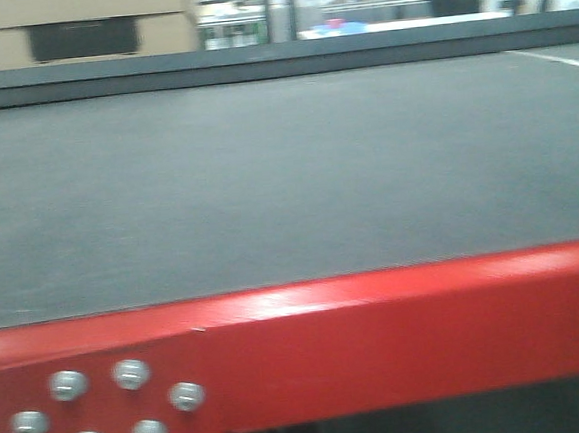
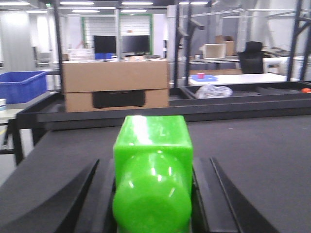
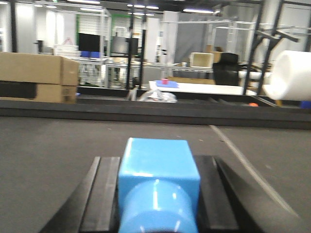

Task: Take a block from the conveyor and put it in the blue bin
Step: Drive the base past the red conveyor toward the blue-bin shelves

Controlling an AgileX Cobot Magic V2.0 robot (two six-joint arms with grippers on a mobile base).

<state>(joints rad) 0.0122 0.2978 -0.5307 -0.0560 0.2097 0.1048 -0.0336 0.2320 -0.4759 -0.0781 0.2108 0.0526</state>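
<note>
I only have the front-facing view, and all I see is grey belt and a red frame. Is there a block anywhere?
Observer: The left wrist view shows a green block sitting between the fingers of the left gripper, which flank it closely.
Operator: And the right arm?
Observer: Its wrist view shows a light blue block between the fingers of the right gripper likewise; whether either is clamped, I cannot tell.
Operator: Can you see the bin?
Observer: A blue bin stands past the far left corner of the conveyor, at the left edge of the left wrist view.
</note>
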